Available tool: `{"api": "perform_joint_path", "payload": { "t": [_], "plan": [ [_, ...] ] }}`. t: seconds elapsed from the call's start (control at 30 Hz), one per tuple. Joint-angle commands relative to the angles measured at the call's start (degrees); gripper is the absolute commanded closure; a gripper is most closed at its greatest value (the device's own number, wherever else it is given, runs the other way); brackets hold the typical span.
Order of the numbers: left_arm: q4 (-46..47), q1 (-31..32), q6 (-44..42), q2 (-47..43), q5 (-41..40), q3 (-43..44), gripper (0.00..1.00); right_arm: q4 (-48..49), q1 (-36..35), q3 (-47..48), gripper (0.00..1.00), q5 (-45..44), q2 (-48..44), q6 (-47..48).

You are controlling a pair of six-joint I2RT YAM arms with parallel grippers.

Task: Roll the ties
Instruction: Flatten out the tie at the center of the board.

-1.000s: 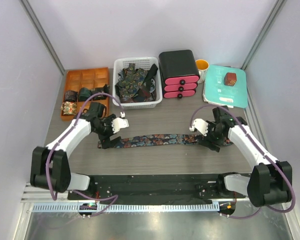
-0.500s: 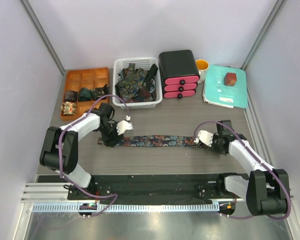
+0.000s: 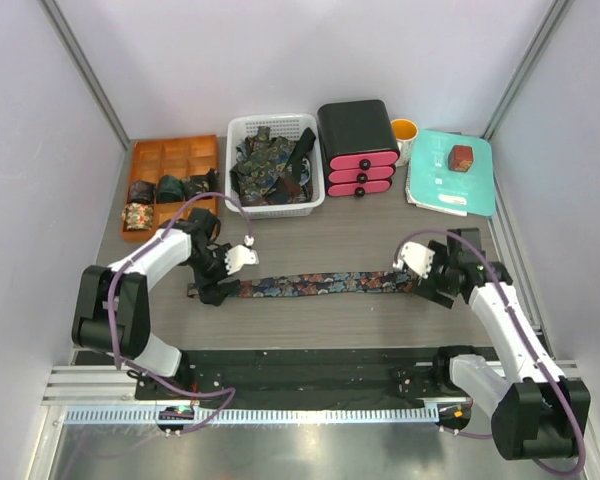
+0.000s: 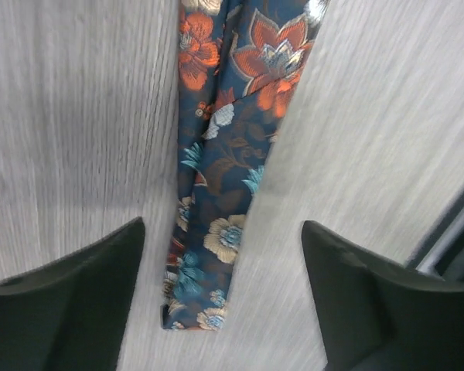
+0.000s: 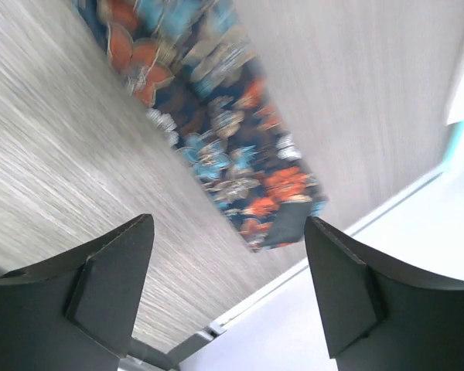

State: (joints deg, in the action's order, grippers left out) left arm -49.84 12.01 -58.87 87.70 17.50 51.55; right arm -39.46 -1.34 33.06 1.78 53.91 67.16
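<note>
Straddling the ends of the flat tie point(image 3: 320, 283), left pincer point(image 4: 222, 228) and right pincer point(image 5: 228, 224) gape wide, empty.

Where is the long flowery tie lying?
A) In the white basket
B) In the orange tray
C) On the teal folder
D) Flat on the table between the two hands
D: the tie lies stretched flat on the table, with the left hand and right hand open over its ends.
</note>
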Motion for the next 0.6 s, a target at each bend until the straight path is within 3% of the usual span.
{"api": "perform_joint_path", "payload": {
  "t": [0.0,0.03,0.07,0.2,0.37,0.57],
  "plan": [
    [-2.46,0.82,3.22,-6.92,8.42,4.08,0.11,-14.83,0.47,14.21,0.15,12.88,2.84,-5.87],
    [-1.67,1.87,4.37,-7.71,8.87,4.35,0.02,-15.64,0.38,18.23,0.15,14.11,4.35,-7.20],
    [-0.70,4.49,5.60,-8.85,8.96,4.61,0.00,-15.99,0.46,20.01,0.15,16.74,6.36,-8.61],
    [9.81,12.76,13.24,-8.17,7.04,3.91,0.00,-15.21,-0.58,26.43,0.18,21.51,16.29,-16.60],
    [20.04,22.51,20.80,-1.67,1.41,4.34,0.00,-11.43,-3.92,31.27,0.38,22.47,27.37,-27.76],
    [26.02,27.80,20.29,6.51,-3.61,5.58,0.00,-5.71,-5.95,31.37,0.39,22.47,31.51,-34.98]
  ]
}}
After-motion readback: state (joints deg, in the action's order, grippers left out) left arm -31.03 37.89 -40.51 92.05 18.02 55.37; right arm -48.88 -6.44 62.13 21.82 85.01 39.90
